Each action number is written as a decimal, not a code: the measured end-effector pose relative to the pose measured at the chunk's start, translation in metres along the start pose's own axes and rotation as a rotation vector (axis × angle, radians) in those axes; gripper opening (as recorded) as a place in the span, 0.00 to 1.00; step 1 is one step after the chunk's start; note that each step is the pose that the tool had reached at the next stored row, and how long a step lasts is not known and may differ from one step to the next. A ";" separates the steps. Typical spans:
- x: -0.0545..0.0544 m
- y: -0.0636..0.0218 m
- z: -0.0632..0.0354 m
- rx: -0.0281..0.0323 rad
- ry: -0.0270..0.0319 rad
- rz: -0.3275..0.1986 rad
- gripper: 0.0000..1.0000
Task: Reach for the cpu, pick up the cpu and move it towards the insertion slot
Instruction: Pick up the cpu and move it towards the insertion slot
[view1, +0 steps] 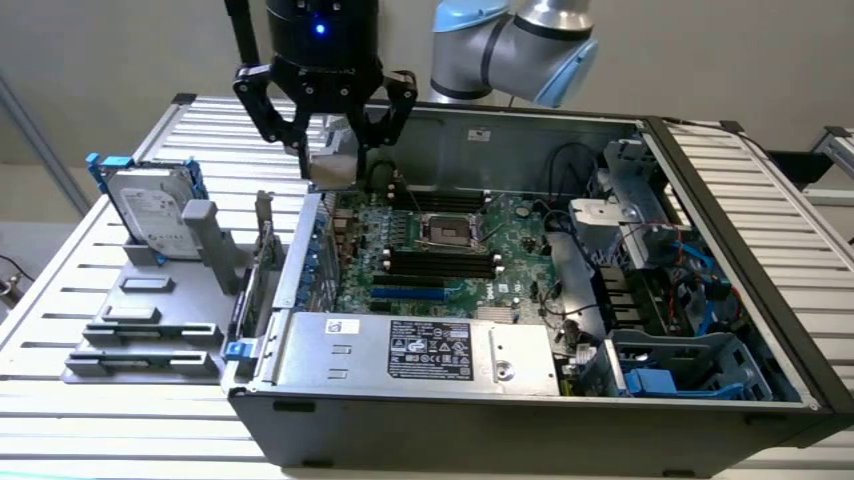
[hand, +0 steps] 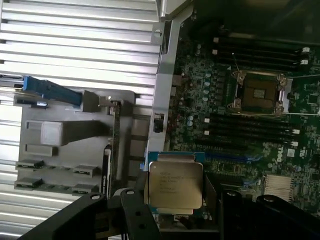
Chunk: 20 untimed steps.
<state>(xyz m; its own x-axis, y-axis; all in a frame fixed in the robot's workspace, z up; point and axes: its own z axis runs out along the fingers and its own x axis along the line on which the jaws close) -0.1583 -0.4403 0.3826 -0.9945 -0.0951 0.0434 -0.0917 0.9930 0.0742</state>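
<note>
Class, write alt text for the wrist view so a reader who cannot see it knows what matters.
The gripper holds the cpu, a small square chip with a silvery top, above an open computer case. Farther across the green motherboard sits the insertion slot, a silver-framed square socket, empty. Beside the case, a grey parts holder rests on a slatted table.
</note>
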 end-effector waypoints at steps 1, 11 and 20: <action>-0.005 -0.0002 0.0000 -0.0001 0.0011 0.000 0.54; -0.051 0.0016 0.0024 -0.0008 0.0096 0.001 0.54; -0.082 0.0199 0.0076 -0.0009 0.0104 0.001 0.54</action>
<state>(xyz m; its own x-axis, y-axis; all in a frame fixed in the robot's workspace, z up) -0.0788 -0.4122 0.3730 -0.9940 -0.0951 0.0538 -0.0910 0.9930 0.0750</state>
